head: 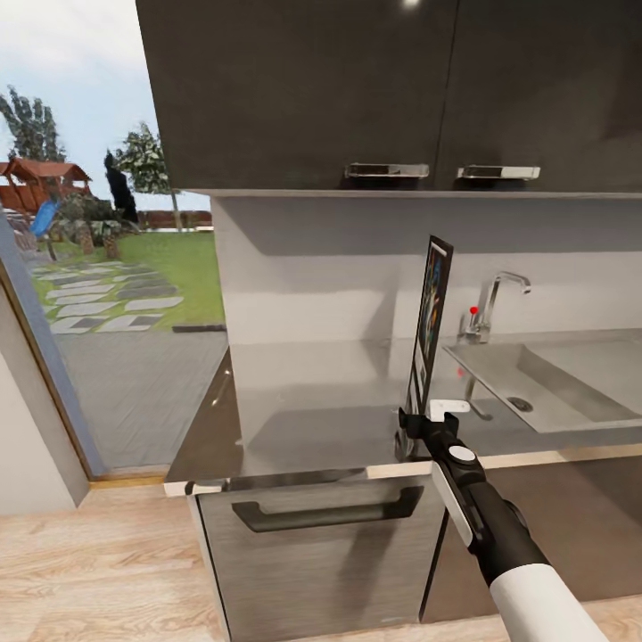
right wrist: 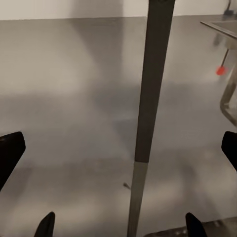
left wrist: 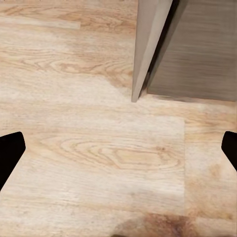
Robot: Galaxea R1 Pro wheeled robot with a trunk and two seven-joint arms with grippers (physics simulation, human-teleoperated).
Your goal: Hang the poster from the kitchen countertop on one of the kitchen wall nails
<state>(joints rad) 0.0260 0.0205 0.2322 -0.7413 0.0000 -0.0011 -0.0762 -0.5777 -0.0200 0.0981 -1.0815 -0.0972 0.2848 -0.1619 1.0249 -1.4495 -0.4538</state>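
At left, left claw [left wrist: 118, 148] hangs spread over wood floor [left wrist: 89, 148]. Centre: poster [head: 433, 323] stands edge-on on tabletop [head: 321, 392], between spread fingers of right claw [head: 419, 428], ungripped. Risk: a nudge tips it toward sink [head: 571, 379] at right.

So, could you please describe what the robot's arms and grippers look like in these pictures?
In the head view, the right arm has a white forearm shell, then a glossy black wrist section carrying a long white panel and a round white cap. The right gripper is black with a small white block beside it. In both wrist views, the fingertips appear as plain dark, rounded pads. No cables or markings are visible.
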